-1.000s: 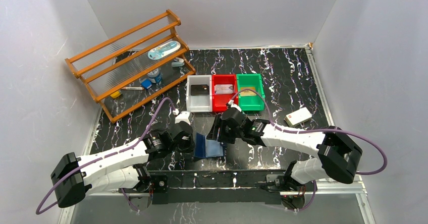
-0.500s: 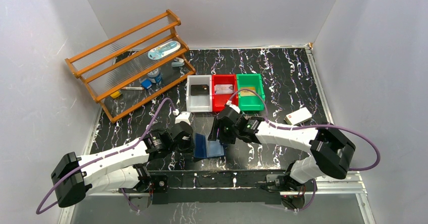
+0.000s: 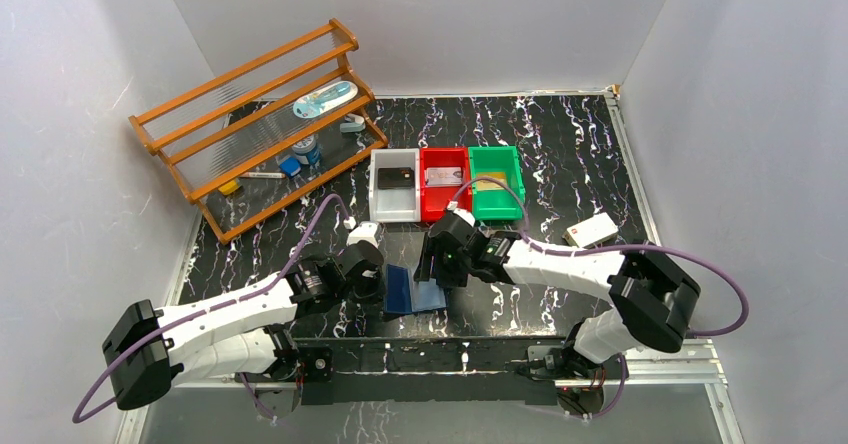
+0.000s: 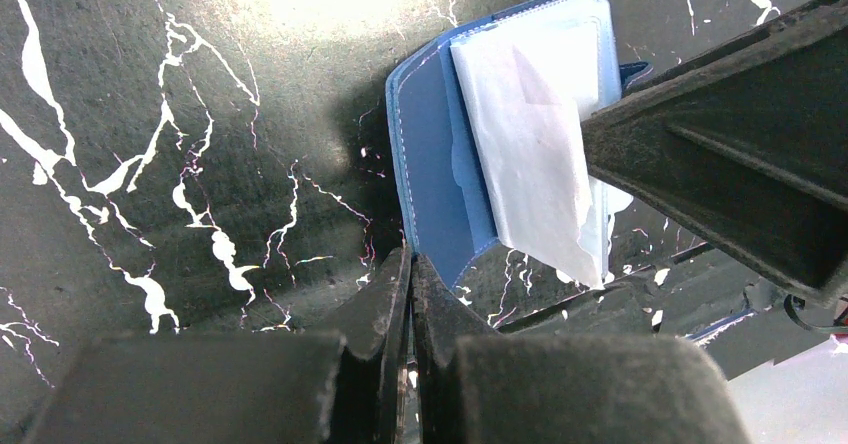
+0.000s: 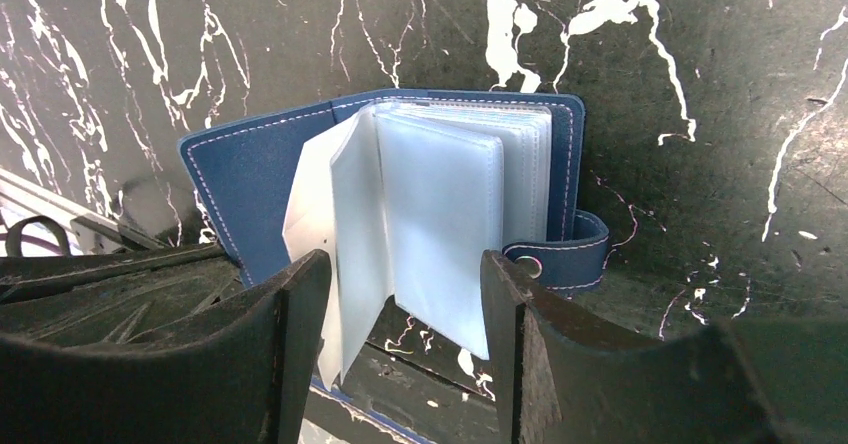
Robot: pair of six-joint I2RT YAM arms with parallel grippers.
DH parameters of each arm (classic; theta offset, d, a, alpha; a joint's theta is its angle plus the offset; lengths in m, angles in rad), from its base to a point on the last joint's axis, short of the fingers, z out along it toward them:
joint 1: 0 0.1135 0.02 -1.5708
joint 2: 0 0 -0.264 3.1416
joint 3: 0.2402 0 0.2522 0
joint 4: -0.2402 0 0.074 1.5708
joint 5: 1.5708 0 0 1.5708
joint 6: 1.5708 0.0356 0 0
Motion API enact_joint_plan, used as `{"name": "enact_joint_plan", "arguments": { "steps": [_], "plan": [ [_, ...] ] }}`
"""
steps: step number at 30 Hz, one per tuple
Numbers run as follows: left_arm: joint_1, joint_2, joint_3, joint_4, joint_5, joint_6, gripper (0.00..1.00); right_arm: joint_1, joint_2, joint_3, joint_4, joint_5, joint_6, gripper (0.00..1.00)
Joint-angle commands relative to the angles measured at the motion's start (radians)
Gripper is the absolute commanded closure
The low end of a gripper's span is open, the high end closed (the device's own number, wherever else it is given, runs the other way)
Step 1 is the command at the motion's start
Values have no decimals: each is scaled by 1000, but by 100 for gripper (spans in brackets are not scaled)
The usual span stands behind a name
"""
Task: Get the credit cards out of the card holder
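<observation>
The card holder (image 3: 413,290) lies open on the black table near the front, navy cover down and pale clear sleeves fanned up. My left gripper (image 3: 379,286) is shut on the near edge of its blue cover (image 4: 430,164), its fingertips (image 4: 395,294) pressed together. My right gripper (image 3: 432,264) is open, its fingers (image 5: 300,304) on either side of the sleeves (image 5: 440,214). No card shows in the sleeves. A black card (image 3: 397,175) lies in the white bin, a silvery card (image 3: 443,176) in the red bin and a gold card (image 3: 490,181) in the green bin.
The white (image 3: 378,196), red (image 3: 427,204) and green (image 3: 497,204) bins stand in a row behind the holder. A white block with a red mark (image 3: 590,230) lies to the right. A wooden rack (image 3: 260,124) with small items stands at the back left.
My right gripper has moved down slightly, closer over the holder's sleeves. The left gripper and the holder have hardly moved.
</observation>
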Motion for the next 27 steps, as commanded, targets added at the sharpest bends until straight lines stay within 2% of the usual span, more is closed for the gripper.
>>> {"name": "enact_joint_plan", "arguments": {
  "steps": [1, 12, 27],
  "plan": [
    [-3, -5, 11, -14, 3, 11, 100, 3, 11, 40, -3, 13, -3, 35],
    [-3, -5, 15, -13, -3, 13, 100, 4, -43, 64, -55, 71, -27, 34],
    [-3, 1, 18, -13, 3, 17, 100, 3, 29, 45, -2, 1, -16, 36]
  ]
}}
